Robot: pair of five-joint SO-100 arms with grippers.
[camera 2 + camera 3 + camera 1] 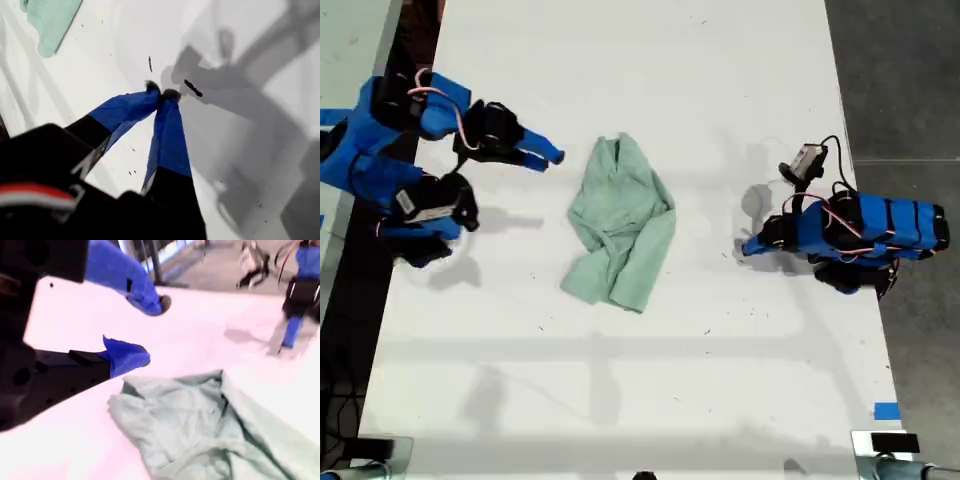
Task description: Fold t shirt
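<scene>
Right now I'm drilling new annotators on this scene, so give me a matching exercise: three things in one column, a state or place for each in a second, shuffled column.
Things:
1. t shirt
2. my first gripper
3. my second gripper

States:
A. open, beside the cloth, holding nothing
B. crumpled on the white table, untouched
C. shut, tips on bare table, empty

Pairs: 1-B, 2-C, 3-A

My first end effector point(161, 92) at the exterior view's right, jaws closed tip to tip, empty, my second end effector point(147, 330) at the exterior view's left, jaws parted, empty
</scene>
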